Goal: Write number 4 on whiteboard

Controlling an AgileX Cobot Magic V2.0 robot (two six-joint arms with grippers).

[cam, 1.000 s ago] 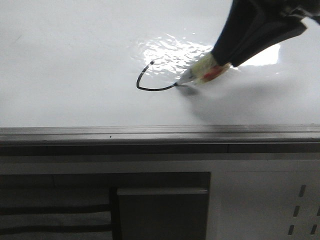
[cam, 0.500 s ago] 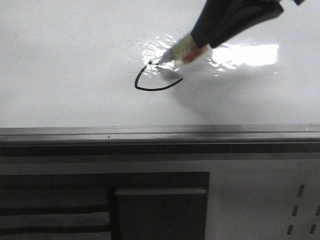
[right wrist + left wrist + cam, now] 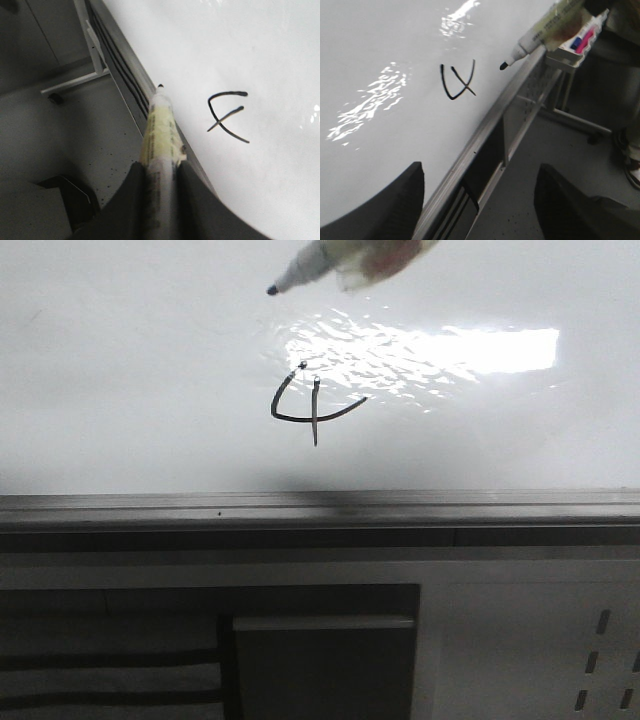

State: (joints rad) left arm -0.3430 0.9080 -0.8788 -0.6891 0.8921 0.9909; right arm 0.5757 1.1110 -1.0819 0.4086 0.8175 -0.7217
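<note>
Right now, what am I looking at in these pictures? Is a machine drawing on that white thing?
Yes, a robot with two arms is drawing. Three cameras took these pictures at the same moment. One looks forward from the robot's front. The other two sit on its wrists, just behind each claw.

The big shiny surface is the whiteboard, with a grey metal rail along its edge. The little black scribble on it is the number 4.

The right claw is squeezing a marker between its two dark fingers. The marker's black tip is lifted off the board, so it is not drawing at this moment.

The left claw is partly open and holds nothing. Its camera looks across the board at the marker and the 4.
</note>
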